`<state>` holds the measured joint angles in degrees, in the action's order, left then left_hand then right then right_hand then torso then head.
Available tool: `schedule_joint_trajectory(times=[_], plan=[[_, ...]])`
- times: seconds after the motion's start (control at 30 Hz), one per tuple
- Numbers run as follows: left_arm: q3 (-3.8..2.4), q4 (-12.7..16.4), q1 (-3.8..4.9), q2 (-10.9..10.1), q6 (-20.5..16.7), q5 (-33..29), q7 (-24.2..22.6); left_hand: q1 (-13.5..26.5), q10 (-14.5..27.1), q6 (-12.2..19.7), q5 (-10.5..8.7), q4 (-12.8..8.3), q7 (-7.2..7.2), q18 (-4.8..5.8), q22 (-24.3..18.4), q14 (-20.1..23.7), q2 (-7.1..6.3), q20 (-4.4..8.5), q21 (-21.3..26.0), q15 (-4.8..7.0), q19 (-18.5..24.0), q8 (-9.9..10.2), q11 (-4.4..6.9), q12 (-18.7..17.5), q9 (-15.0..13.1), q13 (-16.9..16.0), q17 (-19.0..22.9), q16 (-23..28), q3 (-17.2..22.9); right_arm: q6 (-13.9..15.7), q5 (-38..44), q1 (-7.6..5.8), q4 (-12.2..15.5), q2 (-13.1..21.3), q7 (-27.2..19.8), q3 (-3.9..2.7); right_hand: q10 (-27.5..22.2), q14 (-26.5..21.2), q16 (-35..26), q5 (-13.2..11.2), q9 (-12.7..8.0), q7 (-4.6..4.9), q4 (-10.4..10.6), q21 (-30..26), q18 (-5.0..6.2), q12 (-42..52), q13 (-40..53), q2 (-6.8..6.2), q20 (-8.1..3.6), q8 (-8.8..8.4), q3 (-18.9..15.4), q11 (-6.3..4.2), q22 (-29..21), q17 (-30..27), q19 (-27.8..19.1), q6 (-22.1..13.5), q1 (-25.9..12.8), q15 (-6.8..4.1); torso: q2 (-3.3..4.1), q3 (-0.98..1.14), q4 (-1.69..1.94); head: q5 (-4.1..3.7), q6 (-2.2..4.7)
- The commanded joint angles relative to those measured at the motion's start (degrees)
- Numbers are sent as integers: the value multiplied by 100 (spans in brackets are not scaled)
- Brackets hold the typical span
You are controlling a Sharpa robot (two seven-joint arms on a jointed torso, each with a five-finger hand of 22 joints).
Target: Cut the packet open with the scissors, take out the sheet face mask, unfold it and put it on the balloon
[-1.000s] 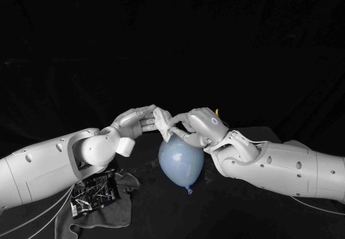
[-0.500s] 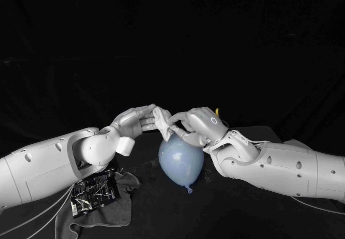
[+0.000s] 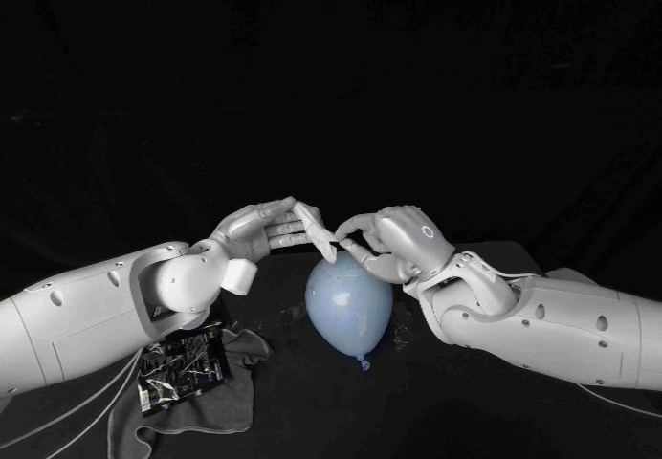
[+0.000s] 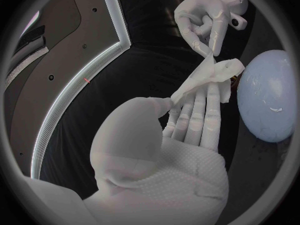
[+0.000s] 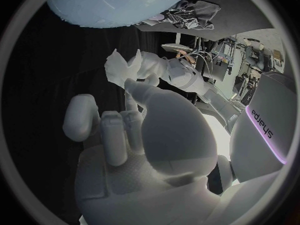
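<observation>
Left hand (image 3: pixel 262 229) pinches the folded sheet mask (image 3: pixel 319 232) at its fingertips — mask hangs just above the balloon (image 3: pixel 348 308). Right hand (image 3: pixel 397 244) sits just beside the mask — fingers curled, fingertips at its edge.

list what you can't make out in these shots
- right hand: left wrist view, it meets the edge of the face mask; pinching or only touching, unclear
- packet: head view, the left arm covers its upper part
- balloon: head view, its top sits behind the face mask and right hand
</observation>
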<state>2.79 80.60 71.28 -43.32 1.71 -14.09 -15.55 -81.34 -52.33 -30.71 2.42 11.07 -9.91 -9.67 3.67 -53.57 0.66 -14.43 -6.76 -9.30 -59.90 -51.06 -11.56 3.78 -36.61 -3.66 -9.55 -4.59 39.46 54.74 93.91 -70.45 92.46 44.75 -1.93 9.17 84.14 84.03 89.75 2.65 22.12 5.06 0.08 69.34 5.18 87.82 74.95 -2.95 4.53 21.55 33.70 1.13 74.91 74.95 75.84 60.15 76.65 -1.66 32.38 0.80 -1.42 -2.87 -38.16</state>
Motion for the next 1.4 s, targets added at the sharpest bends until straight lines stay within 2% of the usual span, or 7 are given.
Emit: schedule_joint_trajectory(times=[0.03,0.23,0.67,1.0,1.17,1.4], plan=[[-9,-41,11,7,-55,-20,-130,-66,-40,-8,35,0,-348,-87,-6,-55,13,-1,30,-1,54,-30,-1,33,-174,-7,-4,13,37,-66,5,0,99,69,23,-2,490,597,25,12,324,-16,5,20,-45,38,1371,-3,-2,241,42,-34,884,1505,48,-12,-52,-39,1,-1,-3,0,-5],[-9,-68,11,7,-73,-19,-130,-66,-46,-11,35,2,-347,-87,-6,-57,12,-2,33,-1,57,-33,0,35,-175,-8,-5,12,38,-100,6,0,165,127,38,-2,497,597,25,12,342,-19,3,21,-45,51,1381,-9,-2,255,49,-36,884,1505,47,-17,-64,-40,1,-3,7,2,2],[-9,-80,11,2,-122,29,-133,-65,-63,-18,35,6,-344,-87,-6,-64,6,-5,46,0,71,-42,3,40,-178,-8,-6,10,41,-176,-26,-1,251,217,94,-1,499,597,25,13,360,-21,1,27,-47,55,1384,-15,-3,269,57,-38,885,1505,50,-22,-73,-41,2,-5,4,15,9],[-8,-99,12,-4,-233,358,-174,-45,-148,-63,35,41,-327,-86,-6,-75,-21,-27,113,-3,155,-73,20,58,-182,-9,-6,12,52,-185,-348,-7,681,414,127,-4,504,597,25,12,376,-23,-1,31,-48,63,1390,-20,-4,281,64,-39,886,1505,51,-26,-82,-42,-2,-2,3,19,14],[-8,-117,12,-8,-259,578,-169,-44,-172,-79,34,40,-333,-88,-5,-75,-39,-32,132,-2,180,-78,28,62,-180,-8,-6,14,54,-208,-622,-48,825,539,166,-17,505,597,25,12,385,-25,-3,19,-45,65,1392,-22,-5,287,69,-41,882,1505,43,-29,-86,-43,-5,-4,2,15,25],[-8,-106,12,-14,-200,793,-132,-43,-202,-101,34,30,-343,-91,-2,-74,-78,-36,145,-1,194,-79,33,66,-173,-8,-5,17,47,-263,-840,-145,841,591,226,-30,504,597,25,12,388,-25,-3,19,-44,63,1390,-22,-5,290,72,-41,882,1505,43,-31,-88,-44,3,-5,6,12,51]])
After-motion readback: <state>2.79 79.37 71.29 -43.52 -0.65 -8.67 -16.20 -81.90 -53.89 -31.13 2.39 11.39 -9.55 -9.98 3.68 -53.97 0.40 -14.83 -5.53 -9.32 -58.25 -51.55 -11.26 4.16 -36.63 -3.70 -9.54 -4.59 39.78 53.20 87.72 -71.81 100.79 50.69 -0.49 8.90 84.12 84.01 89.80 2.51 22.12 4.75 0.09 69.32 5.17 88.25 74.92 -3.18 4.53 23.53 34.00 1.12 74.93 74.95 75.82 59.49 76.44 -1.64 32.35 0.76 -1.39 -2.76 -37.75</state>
